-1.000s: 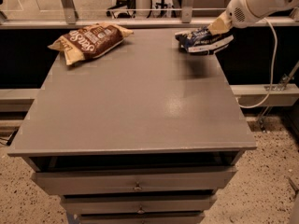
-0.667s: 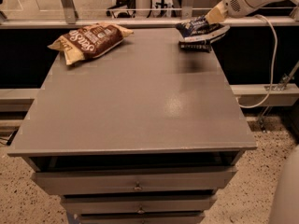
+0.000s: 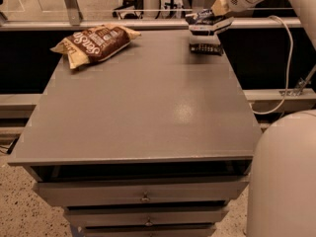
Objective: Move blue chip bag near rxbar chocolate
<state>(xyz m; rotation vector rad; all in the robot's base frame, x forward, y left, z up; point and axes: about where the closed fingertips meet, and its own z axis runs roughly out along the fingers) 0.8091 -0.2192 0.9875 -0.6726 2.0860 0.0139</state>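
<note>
My gripper (image 3: 216,11) is at the table's far right corner, shut on the dark blue chip bag (image 3: 206,22). It holds the bag in the air, just above the table top. The rxbar chocolate (image 3: 206,49), a small flat dark bar, lies on the grey table (image 3: 148,107) directly under and slightly in front of the hanging bag. Bag and bar do not touch.
A brown-and-cream chip bag (image 3: 96,42) lies at the table's far left. A rail runs behind the table's back edge. A white cable (image 3: 287,58) hangs at the right. My white arm is by the front right corner. Drawers (image 3: 143,196) sit below the front edge.
My gripper has lifted the blue chip bag off the table and pulled it up toward the back. The rxbar now shows on the table beneath the bag.
</note>
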